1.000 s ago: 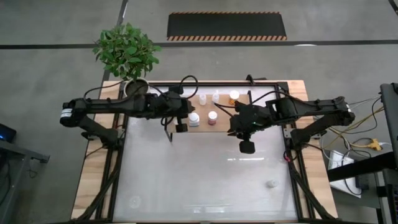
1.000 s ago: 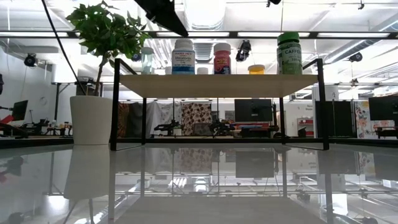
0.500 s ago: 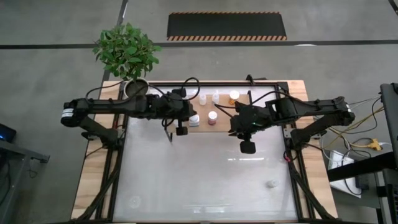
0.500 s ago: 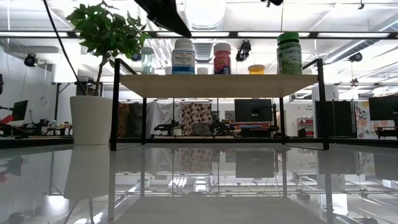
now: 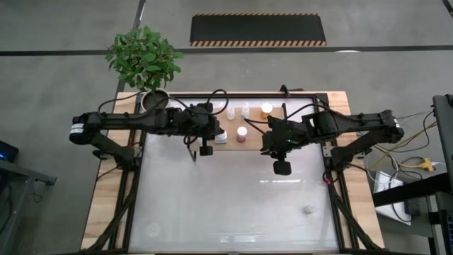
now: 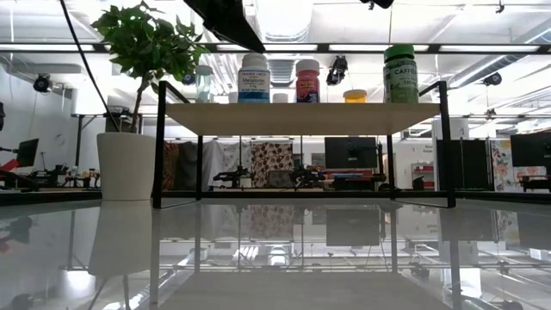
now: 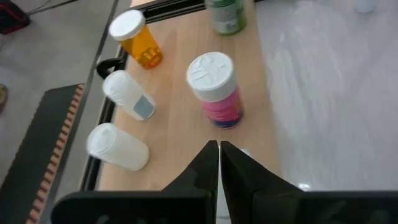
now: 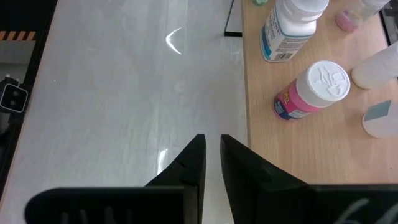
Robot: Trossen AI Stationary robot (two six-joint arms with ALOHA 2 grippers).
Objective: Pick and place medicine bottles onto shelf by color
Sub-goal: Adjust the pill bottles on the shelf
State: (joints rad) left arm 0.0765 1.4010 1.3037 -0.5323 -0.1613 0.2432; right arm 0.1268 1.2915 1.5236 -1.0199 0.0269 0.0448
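left tool pressed together, empty | pink-labelled white-capped medicine bottle upright on light-wood shelf just ahead of it | right tool nearly closed, empty, farther

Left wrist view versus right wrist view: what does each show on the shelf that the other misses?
Only the left wrist view shows the orange bottle with its white cap, a green bottle at the picture's edge, and the left hand, shut and empty above the shelf. Only the right wrist view shows the white bottle with a blue label and the right hand, nearly shut, holding nothing, over the white table. Both show the pink-labelled bottle with its white cap and two pale bottles standing on the wood.
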